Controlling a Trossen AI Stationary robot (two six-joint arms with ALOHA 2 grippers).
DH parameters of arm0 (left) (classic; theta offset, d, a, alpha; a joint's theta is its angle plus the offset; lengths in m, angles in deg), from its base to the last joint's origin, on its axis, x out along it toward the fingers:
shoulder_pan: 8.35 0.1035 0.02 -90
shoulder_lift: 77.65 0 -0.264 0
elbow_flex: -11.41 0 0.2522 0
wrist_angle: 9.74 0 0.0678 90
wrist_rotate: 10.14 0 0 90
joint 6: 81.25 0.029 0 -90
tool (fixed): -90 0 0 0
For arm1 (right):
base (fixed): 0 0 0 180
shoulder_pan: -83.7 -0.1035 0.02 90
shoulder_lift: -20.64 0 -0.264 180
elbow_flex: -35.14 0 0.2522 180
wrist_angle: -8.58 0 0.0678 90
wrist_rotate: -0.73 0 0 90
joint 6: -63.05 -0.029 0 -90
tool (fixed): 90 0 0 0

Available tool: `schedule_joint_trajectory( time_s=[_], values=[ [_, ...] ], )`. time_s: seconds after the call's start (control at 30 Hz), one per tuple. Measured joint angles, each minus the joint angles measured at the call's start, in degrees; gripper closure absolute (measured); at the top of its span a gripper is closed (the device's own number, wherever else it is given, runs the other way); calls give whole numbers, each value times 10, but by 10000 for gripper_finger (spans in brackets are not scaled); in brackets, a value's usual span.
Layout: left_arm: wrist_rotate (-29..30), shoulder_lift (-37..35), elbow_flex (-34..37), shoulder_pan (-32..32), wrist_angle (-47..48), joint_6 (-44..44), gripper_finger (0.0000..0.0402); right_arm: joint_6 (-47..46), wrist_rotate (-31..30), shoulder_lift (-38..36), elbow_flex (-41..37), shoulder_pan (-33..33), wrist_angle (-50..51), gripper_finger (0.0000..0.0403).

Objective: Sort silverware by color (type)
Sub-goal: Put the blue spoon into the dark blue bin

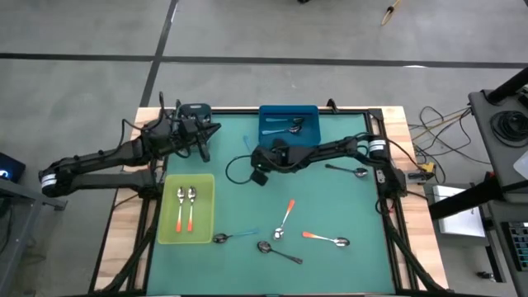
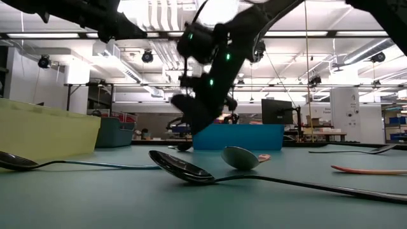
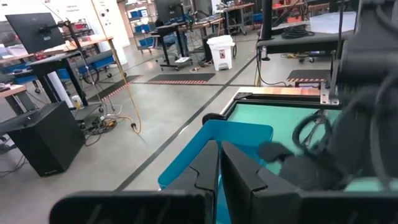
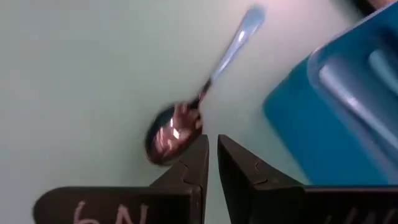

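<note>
The right gripper (image 4: 211, 165) hangs over the green tabletop (image 1: 346, 206) just beside the blue bin (image 1: 288, 122), its fingers nearly together with only a thin slit between them and nothing held. Directly past the fingertips lies a light-blue-handled spoon (image 4: 199, 102), bowl toward the gripper, handle pointing away, close to the bin's corner.

The left gripper (image 3: 219, 168) waits near the far edge of the tabletop by the same bin, fingers pressed together and empty.

The rest of the silverware is spread about: two orange-handled spoons (image 1: 186, 208) already lie in the yellow-green tray (image 1: 206, 231), at least one spoon sits in the blue bin, a dark spoon (image 1: 347, 171) lies near the right arm, and more lie along the near side, among them an orange-handled spoon (image 1: 285, 219) and a dark metal spoon (image 1: 279, 251).

These spoons look light, stiff and thin, lying almost flat, so I would expect them to be fiddly to lift. The polished bowl is rounded and likely slippery; the straight coloured handle, near its middle, seems the better place to pinch, across its narrow width. The fingers would need to spread first.
</note>
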Motion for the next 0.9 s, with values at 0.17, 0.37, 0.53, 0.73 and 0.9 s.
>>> schedule_joint_trajectory(
  time_s=[0.17, 0.37, 0.53, 0.73, 0.9],
  values=[
    [0, 2, 0, 0, 0, 0, 402, -5, 0, -21, 0, -1, -44, 376],
    [0, 4, 0, 0, -1, 0, 402, 7, 5, 4, -19, -2, -136, 376],
    [0, 6, 0, 0, -2, 0, 402, -1, 13, 43, -23, -4, -137, 376],
    [0, 10, 0, 0, -1, 0, 402, -15, 41, 49, -17, -10, -64, 376],
    [0, 10, 0, 0, -2, 1, 402, -13, 43, 25, -16, -20, 42, 376]
  ],
)
